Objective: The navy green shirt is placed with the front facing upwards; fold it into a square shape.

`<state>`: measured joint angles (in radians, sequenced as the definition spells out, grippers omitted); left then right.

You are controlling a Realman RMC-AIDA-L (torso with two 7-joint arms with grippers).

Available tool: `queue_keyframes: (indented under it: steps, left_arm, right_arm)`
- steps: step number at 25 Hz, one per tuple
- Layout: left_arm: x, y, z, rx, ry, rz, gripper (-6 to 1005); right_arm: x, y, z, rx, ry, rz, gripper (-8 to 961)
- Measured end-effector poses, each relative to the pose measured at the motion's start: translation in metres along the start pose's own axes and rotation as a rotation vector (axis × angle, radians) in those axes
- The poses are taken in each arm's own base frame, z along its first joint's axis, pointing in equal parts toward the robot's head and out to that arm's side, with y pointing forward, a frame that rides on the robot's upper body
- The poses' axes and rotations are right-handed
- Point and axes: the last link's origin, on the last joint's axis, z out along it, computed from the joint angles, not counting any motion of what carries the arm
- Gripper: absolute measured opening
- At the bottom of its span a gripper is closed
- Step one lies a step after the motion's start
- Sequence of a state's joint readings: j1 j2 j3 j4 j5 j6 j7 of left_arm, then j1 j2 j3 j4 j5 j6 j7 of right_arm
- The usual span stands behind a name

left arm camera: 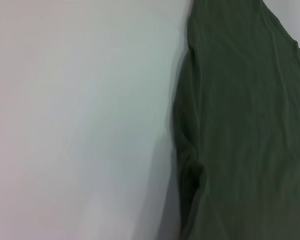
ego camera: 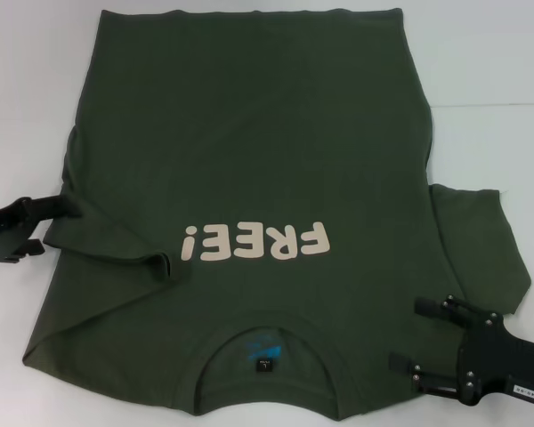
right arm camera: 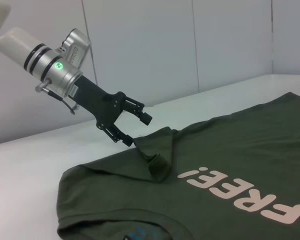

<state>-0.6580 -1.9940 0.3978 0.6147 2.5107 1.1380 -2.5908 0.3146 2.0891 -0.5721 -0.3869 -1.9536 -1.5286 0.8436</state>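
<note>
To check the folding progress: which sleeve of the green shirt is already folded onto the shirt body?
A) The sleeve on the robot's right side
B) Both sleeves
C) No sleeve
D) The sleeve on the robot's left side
D: on the navy green shirt, the left sleeve lies folded over the body near the left gripper, while the right sleeve lies spread on the table.
</note>
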Motion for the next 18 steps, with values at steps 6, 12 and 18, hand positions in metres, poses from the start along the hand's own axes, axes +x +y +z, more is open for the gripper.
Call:
queue_keyframes:
  steps: [6,12,18]
  left_arm:
    - [-0.003,0.007,0.008,-0.016,-0.011,0.002,949]
    - [-0.003,0.018,0.014,-0.043,-0.015,0.009,949]
    - [-0.001,0.032,0.021,-0.083,-0.01,0.018,949]
  right_arm:
    - [0.0,0.0,0.0,0.0,-0.001,-0.001,923]
    - [-0.001,-0.001,0.0,0.001,0.0,-0.002,923]
    - [0.0,-0.001,0.0,0.001,0.0,-0.002,922]
